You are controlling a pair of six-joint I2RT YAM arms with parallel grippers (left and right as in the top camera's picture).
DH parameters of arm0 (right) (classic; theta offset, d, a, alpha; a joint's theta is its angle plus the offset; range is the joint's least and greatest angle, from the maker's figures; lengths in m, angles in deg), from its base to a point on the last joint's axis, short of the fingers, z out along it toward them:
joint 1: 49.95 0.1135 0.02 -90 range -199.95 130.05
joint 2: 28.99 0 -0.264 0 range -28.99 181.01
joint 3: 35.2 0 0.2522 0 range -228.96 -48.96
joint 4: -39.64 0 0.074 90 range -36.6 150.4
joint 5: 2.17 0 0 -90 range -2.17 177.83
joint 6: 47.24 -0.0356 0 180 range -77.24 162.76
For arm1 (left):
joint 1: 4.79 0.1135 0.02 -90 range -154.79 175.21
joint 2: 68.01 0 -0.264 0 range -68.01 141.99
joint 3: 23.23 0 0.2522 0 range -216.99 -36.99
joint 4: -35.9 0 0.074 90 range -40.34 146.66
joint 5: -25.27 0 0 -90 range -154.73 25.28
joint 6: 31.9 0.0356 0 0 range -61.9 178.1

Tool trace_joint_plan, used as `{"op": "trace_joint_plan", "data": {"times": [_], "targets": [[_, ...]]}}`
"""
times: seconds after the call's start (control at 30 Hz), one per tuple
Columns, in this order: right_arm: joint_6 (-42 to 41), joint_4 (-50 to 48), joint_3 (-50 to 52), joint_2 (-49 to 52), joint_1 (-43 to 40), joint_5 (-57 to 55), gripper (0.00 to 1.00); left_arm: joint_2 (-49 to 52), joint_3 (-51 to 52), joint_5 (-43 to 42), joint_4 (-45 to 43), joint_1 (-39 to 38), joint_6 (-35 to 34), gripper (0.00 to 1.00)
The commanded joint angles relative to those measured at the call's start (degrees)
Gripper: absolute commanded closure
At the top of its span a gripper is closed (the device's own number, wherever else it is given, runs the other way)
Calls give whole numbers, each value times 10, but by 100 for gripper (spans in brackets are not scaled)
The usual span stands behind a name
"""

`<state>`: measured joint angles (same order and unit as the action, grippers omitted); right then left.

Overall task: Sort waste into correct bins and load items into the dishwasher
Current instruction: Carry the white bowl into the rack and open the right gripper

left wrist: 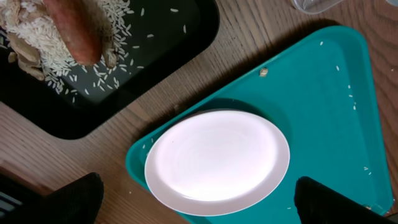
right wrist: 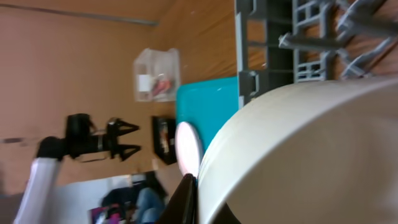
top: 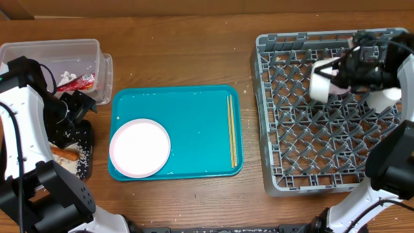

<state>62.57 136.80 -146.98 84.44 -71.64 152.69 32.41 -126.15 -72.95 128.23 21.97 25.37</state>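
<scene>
My right gripper (top: 343,72) is shut on the rim of a pale bowl (top: 321,81) and holds it on its side over the back of the grey dish rack (top: 304,162). In the right wrist view the bowl (right wrist: 311,149) fills the lower right of the frame. My left gripper (top: 81,107) is open and empty; in its wrist view the fingers (left wrist: 202,205) are on either side of the white plate (left wrist: 217,158). That plate (top: 140,147) lies on the teal tray (top: 194,110) with the chopsticks (top: 231,129). The sausage (top: 65,153) and crumbs lie in the black tray (top: 85,137). The red wrapper (top: 83,82) is in the clear tub (top: 52,48).
Another white dish (top: 388,97) stands in the rack at the right, partly behind my right arm. Small crumbs are scattered on the teal tray and the wooden table. The tub and black tray sit close to the left arm.
</scene>
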Motion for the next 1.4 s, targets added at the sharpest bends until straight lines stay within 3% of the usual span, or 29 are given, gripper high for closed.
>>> {"op": "trace_joint_plan", "data": {"times": [0.0,0.37,0.63,0.8,1.1,1.13,1.3,1.37], "targets": [[62,-24,59,-2,5,93,96,1,2,-2,0,2,-7,0],[54,-90,104,0,7,108,93,1,2,-2,0,2,-7,0],[-64,-138,103,3,-1,-13,92,1,2,-2,0,2,-7,0],[-120,-148,87,2,-23,-54,84,1,2,-2,0,2,-7,0],[-212,-78,-8,-50,-68,-176,81,1,2,-2,0,2,-7,0],[-229,-66,-20,-60,-70,-204,79,1,2,-2,0,2,-7,0],[-276,-24,-49,-107,-66,-304,50,1,2,-2,0,2,-7,0],[-276,-17,-49,-122,-60,-316,46,1,2,-2,0,2,-7,0]]}}
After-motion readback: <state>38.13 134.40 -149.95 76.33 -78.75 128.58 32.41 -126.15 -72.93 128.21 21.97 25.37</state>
